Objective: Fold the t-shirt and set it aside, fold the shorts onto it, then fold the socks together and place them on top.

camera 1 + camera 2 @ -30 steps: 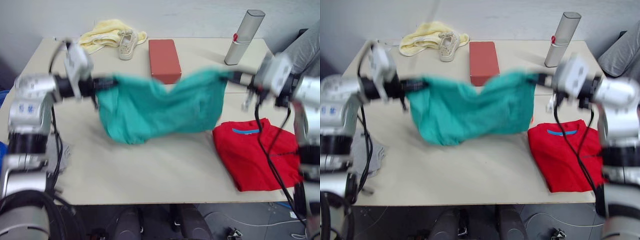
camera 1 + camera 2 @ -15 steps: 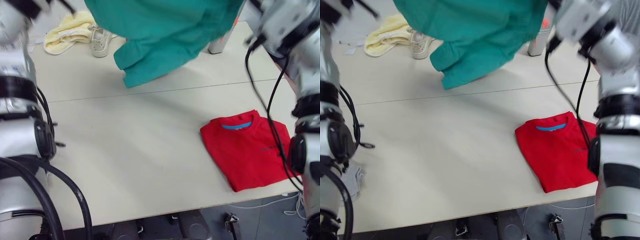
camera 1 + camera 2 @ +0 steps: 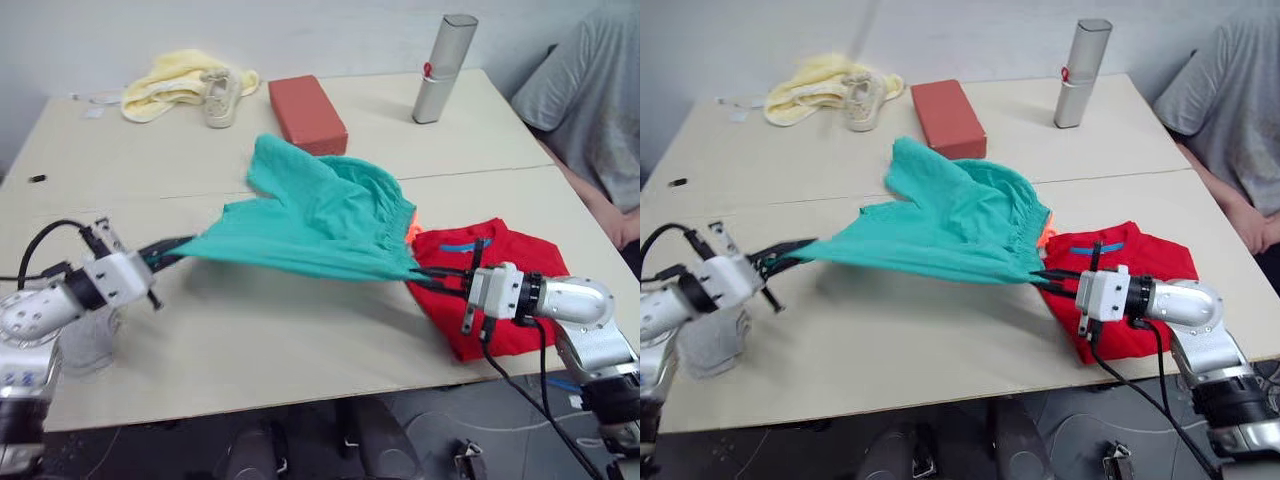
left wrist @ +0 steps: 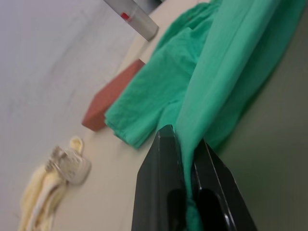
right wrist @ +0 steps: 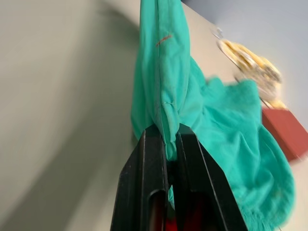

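Beige table (image 3: 300, 340) against a pale wall; person in grey seated at its right edge. Teal shorts (image 3: 320, 215) stretched low over the table, left gripper (image 3: 165, 252) and right gripper (image 3: 425, 277) each clamped on an end. Folded red t-shirt (image 3: 500, 300) near right edge, partly under shorts. Red block (image 3: 306, 113), silver case (image 3: 443, 68), yellow cloth (image 3: 175, 82) at back.

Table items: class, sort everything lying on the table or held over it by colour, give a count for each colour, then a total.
Red: 2, the t-shirt and the red block
Teal-green: 1, the shorts
Pale yellow: 1, the yellow cloth
Off-white: 1, the small shoe
Silver: 1, the silver case
Grey: 1, the grey cloth
Black: 1, the small item at the left
Total: at least 8
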